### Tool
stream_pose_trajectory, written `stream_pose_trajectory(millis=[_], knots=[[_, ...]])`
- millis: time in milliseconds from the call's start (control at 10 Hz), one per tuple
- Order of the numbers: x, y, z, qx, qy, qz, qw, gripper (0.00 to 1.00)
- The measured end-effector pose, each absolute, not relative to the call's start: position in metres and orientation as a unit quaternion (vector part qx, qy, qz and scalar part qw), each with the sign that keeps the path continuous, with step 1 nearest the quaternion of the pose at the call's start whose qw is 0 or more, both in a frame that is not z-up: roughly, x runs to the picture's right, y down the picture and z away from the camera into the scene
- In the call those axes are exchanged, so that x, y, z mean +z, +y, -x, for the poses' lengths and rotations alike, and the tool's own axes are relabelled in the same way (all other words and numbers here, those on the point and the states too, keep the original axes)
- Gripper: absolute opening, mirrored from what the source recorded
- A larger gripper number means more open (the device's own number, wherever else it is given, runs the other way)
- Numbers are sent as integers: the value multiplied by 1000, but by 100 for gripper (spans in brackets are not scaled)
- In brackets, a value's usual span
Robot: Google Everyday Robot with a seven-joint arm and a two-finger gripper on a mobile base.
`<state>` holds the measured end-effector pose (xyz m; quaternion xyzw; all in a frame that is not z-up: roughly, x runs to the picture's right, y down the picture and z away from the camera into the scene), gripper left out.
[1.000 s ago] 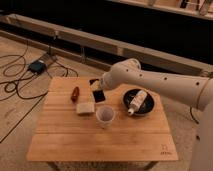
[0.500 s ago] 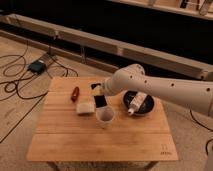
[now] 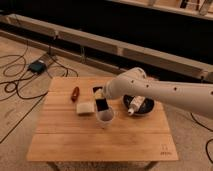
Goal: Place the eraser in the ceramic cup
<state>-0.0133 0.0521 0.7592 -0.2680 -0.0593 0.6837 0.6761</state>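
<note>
Camera view: jaws (image 3: 102, 104) pinch one eraser (image 3: 102, 106) above one ceramic cup (image 3: 104, 118) (one table (image 3: 100, 140)).

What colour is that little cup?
White; the ceramic cup sits beneath the gripper in the camera view.

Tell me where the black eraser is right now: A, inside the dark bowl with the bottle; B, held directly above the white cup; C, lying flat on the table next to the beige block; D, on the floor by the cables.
B: the eraser hangs upright at the gripper, right over the mouth of the ceramic cup, not on the wooden table and not in the bowl.
</note>
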Motion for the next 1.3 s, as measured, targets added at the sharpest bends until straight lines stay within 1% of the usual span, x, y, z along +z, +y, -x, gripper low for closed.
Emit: stream_pose_trajectory(millis=[100, 300, 400, 600, 700, 800, 900, 1300], knots=[[760, 54, 11, 687, -55, 265, 674, 2], [761, 56, 10, 691, -50, 263, 672, 18], [761, 57, 10, 691, -50, 262, 672, 31], [759, 55, 12, 692, -54, 261, 670, 48], [758, 54, 14, 693, -58, 261, 669, 60], [756, 53, 14, 695, -62, 260, 668, 69], [754, 53, 13, 696, -64, 259, 666, 71], [750, 57, 6, 704, -68, 254, 660, 71]])
